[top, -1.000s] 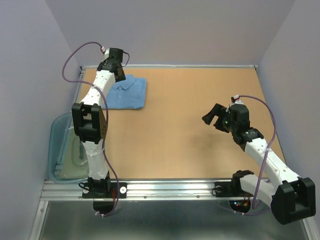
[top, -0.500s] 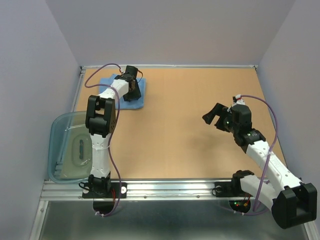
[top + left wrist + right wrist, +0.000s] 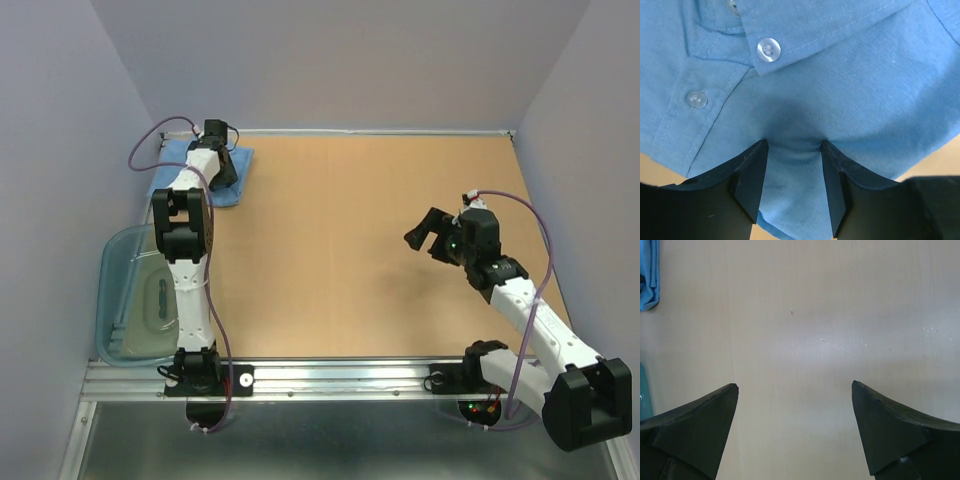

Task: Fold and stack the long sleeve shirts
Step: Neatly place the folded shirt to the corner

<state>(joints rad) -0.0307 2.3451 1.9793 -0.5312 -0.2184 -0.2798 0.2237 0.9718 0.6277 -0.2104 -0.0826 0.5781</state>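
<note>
While the left end effector (image 3: pixel 794 150) is pressed, part open, down on the long sleeve shirt (image 3: pixel 865 85), the right end effector (image 3: pixel 794 384) stands with its jaws spread wide above bare desk (image 3: pixel 350 220). Left end effector: two dark fingers (image 3: pixel 752 175), light blue cloth bunched and creased in the gap between them, tips pressed down into the fabric. Long sleeve shirt: one item, thin light blue cloth, plain, folded into a flat packet; the collar (image 3: pixel 805 25) and two pale buttons (image 3: pixel 768 49) show on the upper face just past the fingers, one at the collar point, one on the placket beside it. Location: on the desk at its far left corner, directly beyond the tub (image 3: pixel 120 300), apart from it, with the left arm stretched over the tub's right side to reach it. Tub: clear bluish plastic, rounded corners, at the left near edge of the desk, partly overhanging that edge; contents too faint to name. Right end effector: dark, wedge-shaped fingers set far apart, pointing toward the tub from well to its right, across most of the desk's width; the right wrist view catches a sliver of the blue cloth at its upper left edge and a sliver of the tub below that. Desk: tan board surface, metal rail along the near edge.
</note>
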